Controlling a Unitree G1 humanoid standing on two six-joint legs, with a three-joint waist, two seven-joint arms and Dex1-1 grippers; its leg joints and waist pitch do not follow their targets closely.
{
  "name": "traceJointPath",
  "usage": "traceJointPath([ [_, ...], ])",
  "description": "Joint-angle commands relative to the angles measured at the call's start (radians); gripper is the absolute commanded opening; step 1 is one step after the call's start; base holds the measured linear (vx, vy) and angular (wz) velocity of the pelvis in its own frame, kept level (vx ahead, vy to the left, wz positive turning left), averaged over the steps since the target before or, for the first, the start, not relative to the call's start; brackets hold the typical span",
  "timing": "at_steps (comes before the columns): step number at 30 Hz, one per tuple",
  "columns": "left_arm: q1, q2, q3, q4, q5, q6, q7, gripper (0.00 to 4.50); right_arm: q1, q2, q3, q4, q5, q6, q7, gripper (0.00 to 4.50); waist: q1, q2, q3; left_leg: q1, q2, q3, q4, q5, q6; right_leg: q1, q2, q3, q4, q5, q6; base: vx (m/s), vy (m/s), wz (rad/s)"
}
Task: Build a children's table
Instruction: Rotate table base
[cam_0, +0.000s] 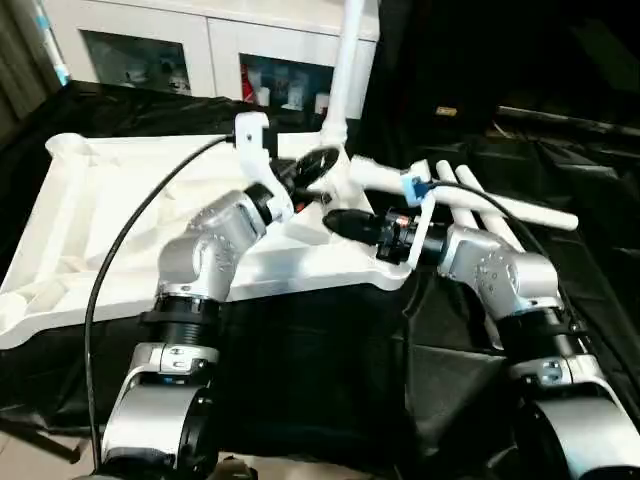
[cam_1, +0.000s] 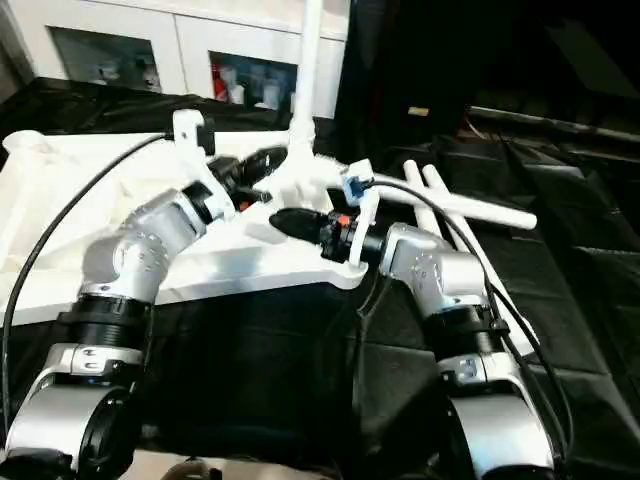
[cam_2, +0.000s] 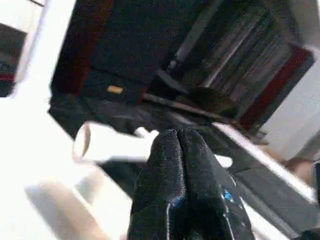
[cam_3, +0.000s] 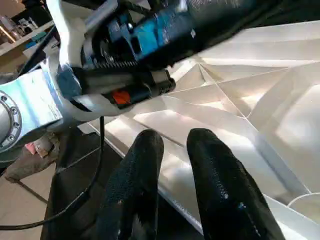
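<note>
Tabletop part: the white plastic rectangular tabletop (cam_0: 120, 230) lies upside down on a surface covered with black cloth (cam_0: 330, 380), its ribbed underside facing up.
Leg already standing: one long white tubular leg (cam_0: 345, 70) rises upright from the round corner socket (cam_0: 330, 150) at the far right corner of the tabletop; it seems to be seated there, but I cannot tell if it is pushed fully in.
Legs waiting: more white tubular legs (cam_0: 510, 205) lie on the black cloth just beside the right edge of the tabletop; how many there are I cannot count for sure.
Empty socket: the far left corner socket (cam_0: 68, 148) has no leg in it.
Left gripper: the left gripper (cam_2: 179, 145) has its black fingers (cam_2: 165, 170) pressed together with nothing between them, near the base of the upright leg.
Right gripper: the right gripper (cam_3: 172, 150) hangs over the ribs near the tabletop edge; its fingers stand a little apart and nothing is grasped.
Progress: in my judgement the task is in an early part, one leg is placed and the others are left.
Background: a white cabinet with glass doors (cam_0: 210, 50) stands behind.
</note>
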Motion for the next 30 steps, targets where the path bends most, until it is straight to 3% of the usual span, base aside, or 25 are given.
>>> traceJointPath([
  [1, 0.007, 0.013, -0.05, 0.006, 0.06, -0.044, 0.012, 0.0, 0.02, -0.009, 0.001, -0.03, -0.017, -0.014, -0.022, 1.02, 0.002, 0.006, -0.086, 0.016, 0.059, -0.019, -0.064, -0.006, 0.039, 0.07, -0.105, 0.069, -0.059, 0.024, -0.2, 0.0, 0.0, 0.0],
  [4, 0.029, 0.039, -0.093, 0.015, 0.126, -0.105, 0.022, 0.0, 0.03, -0.004, -0.001, -0.044, -0.016, -0.013, -0.024, 1.02, 0.0, 0.008, -0.085, 0.014, 0.059, -0.02, -0.065, -0.018, 0.032, 0.072, -0.106, 0.068, -0.062, 0.011, -0.194, 0.0, 0.0, 0.0],
  [5, 0.03, 0.045, -0.096, 0.027, 0.143, -0.119, 0.031, 0.21, 0.033, -0.003, 0.002, -0.055, -0.015, -0.009, -0.025, 0.98, 0.0, 0.009, -0.085, 0.015, 0.058, -0.02, -0.065, -0.021, 0.029, 0.071, -0.105, 0.068, -0.061, 0.008, -0.192, 0.0, 0.0, 0.0],
  [7, 0.031, 0.051, -0.098, 0.029, 0.143, -0.122, 0.013, 0.21, 0.037, -0.004, 0.004, -0.067, -0.006, -0.001, -0.016, 0.98, 0.0, 0.009, -0.085, 0.014, 0.058, -0.02, -0.065, -0.024, 0.025, 0.071, -0.106, 0.068, -0.061, 0.004, -0.191, 0.0, 0.0, 0.0],
  [8, 0.031, 0.051, -0.097, 0.029, 0.142, -0.122, 0.01, 0.45, 0.038, -0.004, 0.004, -0.069, -0.005, 0.0, -0.015, 1.28, -0.001, 0.009, -0.085, 0.015, 0.059, -0.02, -0.066, -0.026, 0.022, 0.07, -0.106, 0.068, -0.061, 0.005, -0.194, 0.0, 0.0, 0.0],
  [9, 0.03, 0.054, -0.093, 0.034, 0.143, -0.121, 0.013, 0.45, 0.04, -0.004, 0.007, -0.073, -0.005, 0.002, -0.018, 1.28, -0.001, 0.005, -0.086, 0.015, 0.058, -0.019, -0.065, -0.025, 0.023, 0.07, -0.105, 0.069, -0.06, 0.009, -0.196, 0.0, 0.0, 0.0],
  [16, 0.036, 0.068, -0.09, 0.065, 0.17, -0.144, 0.043, 1.08, 0.049, 0.008, 0.003, -0.061, -0.025, -0.019, -0.06, 1.85, 0.0, 0.007, -0.084, 0.014, 0.057, -0.019, -0.066, -0.031, 0.022, 0.068, -0.106, 0.068, -0.062, -0.003, -0.199, 0.0, 0.0, 0.0],
  [22, 0.041, 0.078, -0.092, 0.085, 0.197, -0.163, 0.067, 1.55, 0.016, 0.027, -0.029, 0.051, -0.129, -0.158, -0.258, 2.33, -0.002, 0.01, -0.084, 0.018, 0.057, -0.018, -0.068, -0.042, -0.014, 0.063, -0.108, 0.068, -0.064, -0.049, -0.193, 0.0, 0.0, 0.0],
  [24, 0.052, 0.09, -0.103, 0.085, 0.221, -0.182, 0.083, 1.82, 0.002, 0.042, -0.067, 0.078, -0.132, -0.203, -0.331, 2.6, -0.002, 0.011, -0.083, 0.016, 0.057, -0.018, -0.069, -0.058, -0.015, 0.064, -0.107, 0.069, -0.066, -0.059, -0.186, 0.0, 0.0, 0.0],
  [30, 0.076, 0.103, -0.089, 0.088, 0.241, -0.203, 0.127, 2.22, 0.0, 0.051, -0.085, 0.068, -0.181, -0.336, -0.434, 3.0, -0.004, 0.011, -0.084, 0.016, 0.056, -0.017, -0.069, -0.049, -0.006, 0.064, -0.105, 0.069, -0.062, -0.02, -0.183, 0.0, 0.0, 0.0],
])
